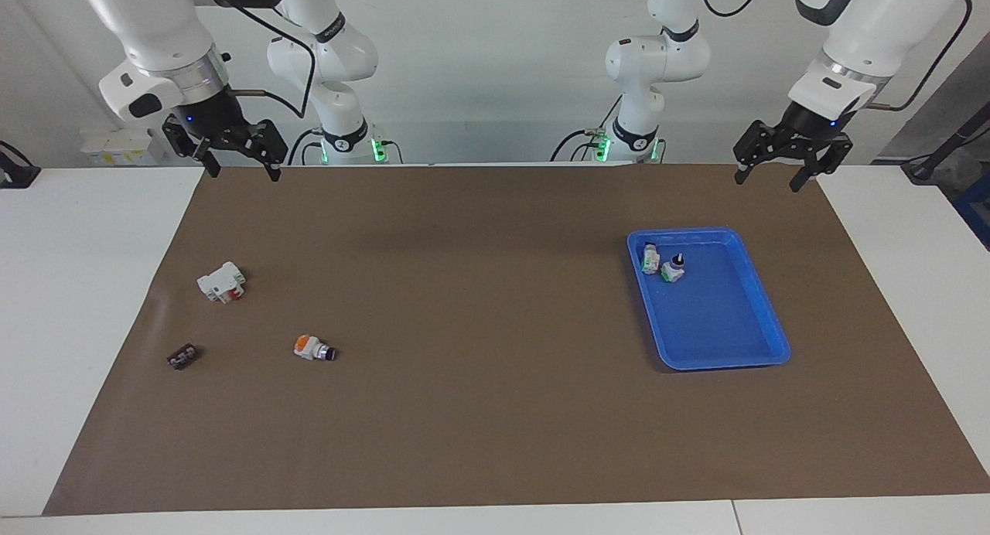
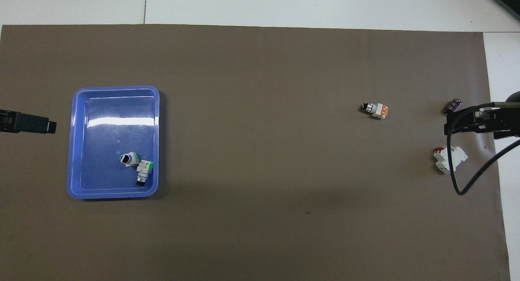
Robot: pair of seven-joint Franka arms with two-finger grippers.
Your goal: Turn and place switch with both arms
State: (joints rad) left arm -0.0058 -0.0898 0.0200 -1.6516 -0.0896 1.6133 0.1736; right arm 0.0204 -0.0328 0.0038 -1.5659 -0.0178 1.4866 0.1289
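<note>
Both white jointed arms hang raised at the facing view's top corners; the left gripper and right gripper gape wide, empty; two green-and-white switches lie in the blue plastic tray, right of centre.

Brown mat covers most of the white table; blue tray sits on it twd the left arm's end. Twd the right arm's end, well apart from the tray: white block w/ red marks nearest the robots, orange-capped switch lying on its side farther out and more twd the mat's middle, small dark part about as far out as that switch, near the mat's edge. All 3 lie apart, none touching.
</note>
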